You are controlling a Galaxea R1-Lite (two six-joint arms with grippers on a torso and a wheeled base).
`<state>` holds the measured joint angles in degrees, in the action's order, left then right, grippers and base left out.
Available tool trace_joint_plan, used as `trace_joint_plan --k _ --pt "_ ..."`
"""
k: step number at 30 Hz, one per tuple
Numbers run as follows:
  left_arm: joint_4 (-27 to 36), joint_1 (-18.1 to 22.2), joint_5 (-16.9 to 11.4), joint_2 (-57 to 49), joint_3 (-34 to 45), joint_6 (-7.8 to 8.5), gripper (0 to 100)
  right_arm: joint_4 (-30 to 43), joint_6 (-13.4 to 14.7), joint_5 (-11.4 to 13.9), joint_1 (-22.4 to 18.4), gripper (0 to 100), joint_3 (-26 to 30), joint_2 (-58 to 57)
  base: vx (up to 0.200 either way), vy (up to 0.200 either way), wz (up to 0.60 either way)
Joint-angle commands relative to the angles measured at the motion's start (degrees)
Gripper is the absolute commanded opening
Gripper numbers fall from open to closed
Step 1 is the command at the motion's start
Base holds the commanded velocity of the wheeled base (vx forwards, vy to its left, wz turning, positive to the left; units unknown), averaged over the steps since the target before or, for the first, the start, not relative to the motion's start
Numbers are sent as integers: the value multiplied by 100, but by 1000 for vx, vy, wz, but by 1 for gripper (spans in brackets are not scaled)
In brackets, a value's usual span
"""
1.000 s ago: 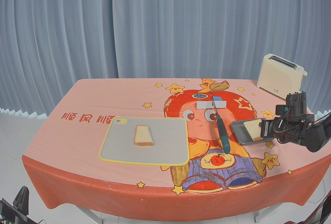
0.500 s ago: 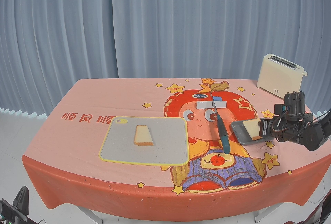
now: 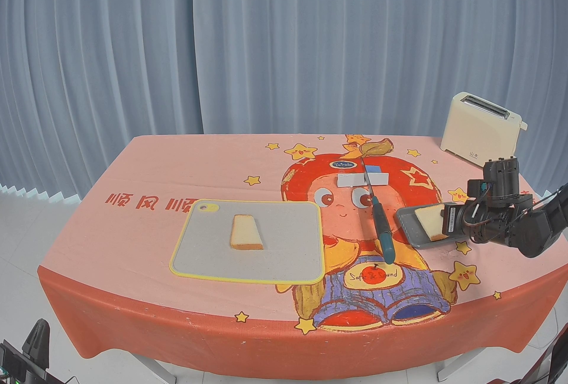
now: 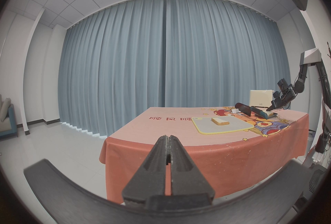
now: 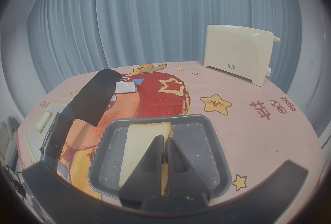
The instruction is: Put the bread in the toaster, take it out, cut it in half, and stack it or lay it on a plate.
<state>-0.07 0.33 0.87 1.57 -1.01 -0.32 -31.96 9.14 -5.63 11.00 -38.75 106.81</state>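
Observation:
A grey tray (image 3: 409,227) serves as the plate at the right of the table, seen close in the right wrist view (image 5: 209,142). One bread half (image 3: 430,220) leans in it, and my right gripper (image 3: 445,221) is shut on that piece (image 5: 141,148), its fingertips (image 5: 163,139) low over the tray. The other bread half (image 3: 247,232) lies flat on the grey, yellow-rimmed cutting board (image 3: 284,252). Between board and tray lies a knife (image 3: 381,225) with a teal handle. The cream toaster (image 3: 480,130) stands at the back right. My left gripper (image 4: 168,142) is shut and empty, off the table's front left.
The knife's blade rests on a small white block (image 3: 349,179) at the middle of the table. In the right wrist view the knife (image 5: 93,97) lies just beside the tray. The patterned cloth to the left of the board is bare.
My right gripper has shifted a little to the left over the tray, and the bread half in it has moved with it. Board, knife and toaster have stayed put.

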Motion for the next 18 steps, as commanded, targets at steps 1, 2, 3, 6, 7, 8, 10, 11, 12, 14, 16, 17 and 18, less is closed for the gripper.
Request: trace_joint_plan --k 1,2,3,6,7,8,10,11,12,14,16,17,18 --pt "-1 2 1 10 101 -3 0 -3 0 1 8 0 8 50 0 0 0" --pt "-1 2 1 10 101 -3 0 -3 0 1 8 0 8 41 0 0 0" --pt "-1 2 1 10 101 -3 0 -3 0 1 8 0 -1 41 0 0 0" --pt "-1 2 1 10 101 -3 0 -3 0 -8 8 0 -1 24 0 0 0" --pt "-1 2 1 10 101 -3 0 -3 0 -8 8 0 8 24 0 0 0" --pt "-1 2 1 10 101 -3 0 -3 0 -8 8 0 8 15 0 0 0" --pt "-1 2 1 10 101 -3 0 -3 0 -8 8 0 8 -3 0 0 0" --pt "-1 2 1 10 101 -3 0 -3 0 -8 8 0 8 -3 0 0 0" --pt "-1 2 1 10 101 -3 0 -3 0 -8 8 0 8 -3 0 0 0" --pt "-1 2 1 10 101 -3 0 -3 0 -17 8 0 17 -11 0 0 0" --pt "-1 2 1 10 101 -3 0 -3 0 -17 8 0 17 -20 0 0 0" --pt "-1 2 1 10 101 -3 0 -3 0 -26 8 0 17 -29 0 0 0" --pt "-1 2 1 10 101 -3 0 -3 0 -26 8 0 17 -29 0 0 0"
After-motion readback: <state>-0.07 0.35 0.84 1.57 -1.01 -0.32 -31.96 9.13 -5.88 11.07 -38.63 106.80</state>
